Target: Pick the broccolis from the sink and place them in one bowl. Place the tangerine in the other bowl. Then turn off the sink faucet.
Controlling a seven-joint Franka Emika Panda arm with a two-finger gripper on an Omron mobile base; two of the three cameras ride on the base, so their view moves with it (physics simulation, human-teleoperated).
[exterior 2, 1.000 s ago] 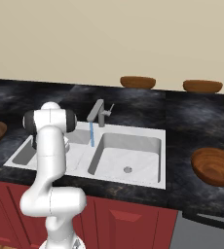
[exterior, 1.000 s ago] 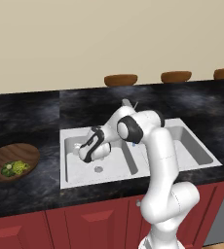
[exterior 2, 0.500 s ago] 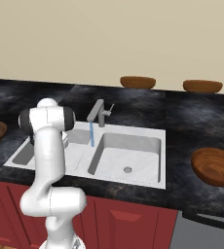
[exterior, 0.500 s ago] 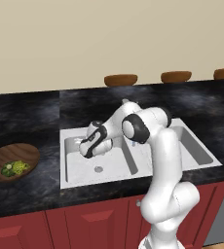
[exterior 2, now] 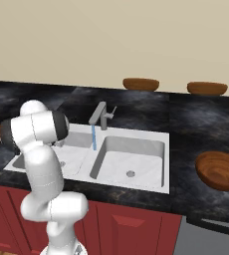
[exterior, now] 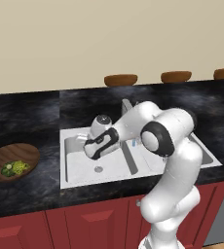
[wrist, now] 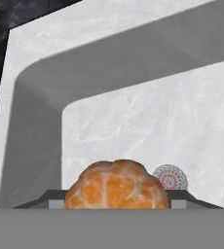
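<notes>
In the hand view my gripper (wrist: 116, 195) is shut on the tangerine (wrist: 116, 184), an orange segmented ball between the dark fingers (wrist: 49, 198). It hangs over the left basin of the white sink (wrist: 109, 73), near the round drain (wrist: 170, 176). In the left base view the hand (exterior: 97, 145) sits low over that basin of the sink (exterior: 84, 182). The broccolis (exterior: 12, 168) lie in the wide wooden bowl (exterior: 28, 151) on the counter to the left. A second wide wooden bowl (exterior 2: 218, 170) stands right of the sink. The grey faucet (exterior 2: 102, 115) pours a blue stream (exterior 2: 93, 137).
Three brown stools stand behind the back edge of the black counter. The divider (exterior: 129, 158) between the basins runs just right of the hand. Red cabinet fronts (exterior 2: 136, 224) sit below the counter.
The hand has risen slightly in the left basin with the tangerine still held, and the arm's elbow has swung a little to the right. Water keeps running.
</notes>
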